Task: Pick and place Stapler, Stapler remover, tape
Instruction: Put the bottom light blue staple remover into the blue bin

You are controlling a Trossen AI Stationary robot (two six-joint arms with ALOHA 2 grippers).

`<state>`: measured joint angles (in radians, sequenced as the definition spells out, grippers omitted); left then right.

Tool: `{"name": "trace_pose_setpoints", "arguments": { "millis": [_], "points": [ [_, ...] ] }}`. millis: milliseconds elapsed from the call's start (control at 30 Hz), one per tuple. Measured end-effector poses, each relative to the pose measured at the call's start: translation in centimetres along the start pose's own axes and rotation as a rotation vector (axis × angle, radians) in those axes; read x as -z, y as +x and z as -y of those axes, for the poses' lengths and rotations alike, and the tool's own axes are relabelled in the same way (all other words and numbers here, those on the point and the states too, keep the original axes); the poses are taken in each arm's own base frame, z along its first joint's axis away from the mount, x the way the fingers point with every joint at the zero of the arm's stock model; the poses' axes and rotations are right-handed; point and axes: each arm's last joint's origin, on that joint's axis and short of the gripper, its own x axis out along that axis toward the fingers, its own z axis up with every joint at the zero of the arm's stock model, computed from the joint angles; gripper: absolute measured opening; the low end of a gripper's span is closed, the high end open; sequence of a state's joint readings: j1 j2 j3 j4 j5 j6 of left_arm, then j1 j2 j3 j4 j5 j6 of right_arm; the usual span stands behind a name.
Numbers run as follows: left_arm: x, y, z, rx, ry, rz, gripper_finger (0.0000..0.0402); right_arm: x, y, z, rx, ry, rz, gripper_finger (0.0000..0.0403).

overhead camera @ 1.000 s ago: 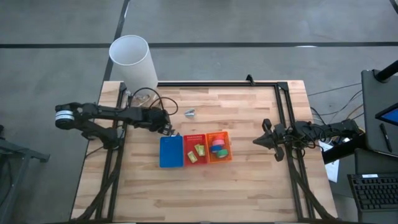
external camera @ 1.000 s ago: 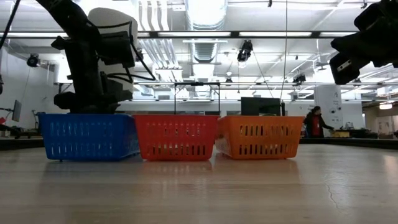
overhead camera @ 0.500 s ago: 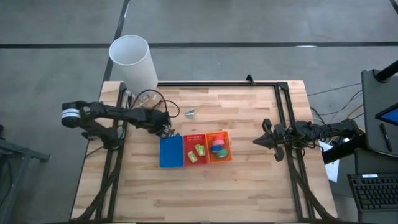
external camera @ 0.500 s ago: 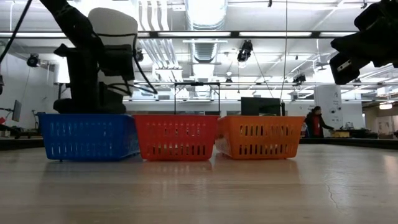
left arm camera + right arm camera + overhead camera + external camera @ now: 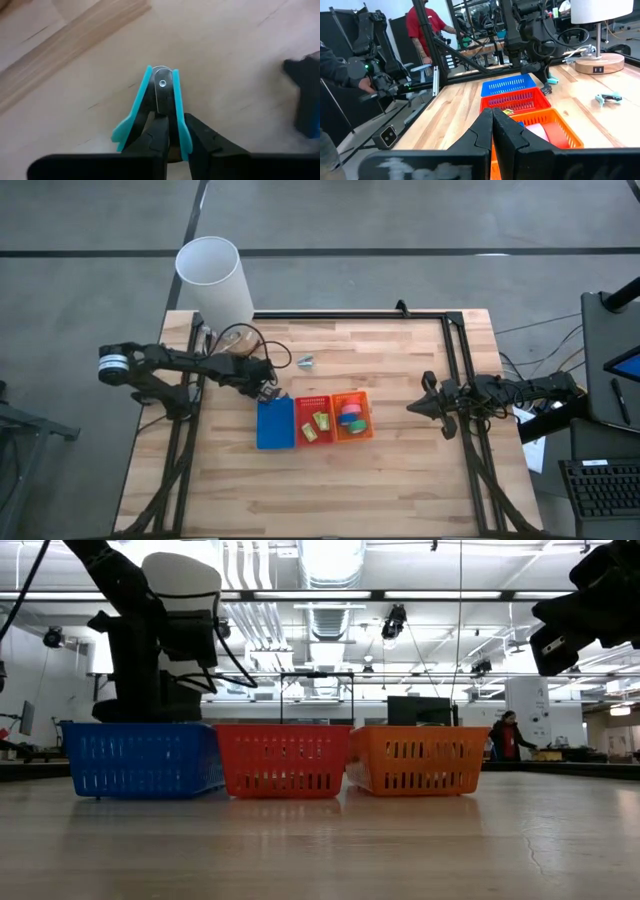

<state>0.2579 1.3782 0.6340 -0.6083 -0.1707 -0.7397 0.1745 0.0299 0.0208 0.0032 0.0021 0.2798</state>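
A teal-handled staple remover with a shiny metal hinge (image 5: 161, 107) lies on the pale wooden table (image 5: 380, 470), just beside the far corner of the blue plastic basket (image 5: 275, 423). The left gripper (image 5: 170, 132) has its two dark fingers pinching one of the remover's teal handles between them; seen from above, that gripper (image 5: 268, 387) sits low at the basket's far edge. Three slotted baskets stand touching in a row: the blue one, a red one (image 5: 314, 420) holding small yellow-green blocks (image 5: 316, 427), and an orange one (image 5: 352, 416) holding ring-shaped rolls of coloured tape (image 5: 350, 416), green, blue and pink. A second teal remover (image 5: 306, 361) lies apart on the table, farther back. The right gripper (image 5: 414, 406) waits by the table's right side, its fingers pressed together on nothing.
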Motion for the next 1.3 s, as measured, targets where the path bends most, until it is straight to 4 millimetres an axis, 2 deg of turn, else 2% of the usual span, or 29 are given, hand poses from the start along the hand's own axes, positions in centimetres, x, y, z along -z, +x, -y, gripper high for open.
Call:
{"name": "trace_pose_setpoints", "arguments": {
  "millis": [133, 267, 533, 700, 833, 1067, 1300],
  "points": [
    [-0.1, -0.8, -0.1, 0.02, -0.005, 0.018, 0.0042, 0.0, 0.0, 0.0, 0.0, 0.0, 0.0, 0.0008],
    [-0.3, -2.1, -0.1, 0.073, -0.013, 0.046, 0.0061, 0.0, 0.0, 0.0, 0.0, 0.0, 0.0, 0.0008],
    [-1.0, -6.7, -0.2, 0.237, -0.025, 0.134, 0.004, 0.0, 0.0, 0.0, 0.0, 0.0, 0.0, 0.0008],
    [-1.0, -9.9, 0.0, 0.368, -0.037, 0.213, 0.0058, 0.0, 0.0, 0.0, 0.0, 0.0, 0.001, 0.0008],
    [-0.1, -11.3, 0.8, 0.492, 0.045, 0.196, 0.0062, 0.0, 0.0, 0.0, 0.0, 0.0, 0.0, 0.0008],
    [2.2, -11.7, 3.2, 0.611, 0.224, 0.111, 0.0044, 0.0, 0.0, 0.0, 0.0, 0.0, 0.001, 0.0008],
    [3.6, -10.2, 5.2, 0.592, 0.338, -0.003, 0.0077, 0.0, 0.0, 0.0, 0.0, 0.0, 0.001, 0.0008]
  ]
}}
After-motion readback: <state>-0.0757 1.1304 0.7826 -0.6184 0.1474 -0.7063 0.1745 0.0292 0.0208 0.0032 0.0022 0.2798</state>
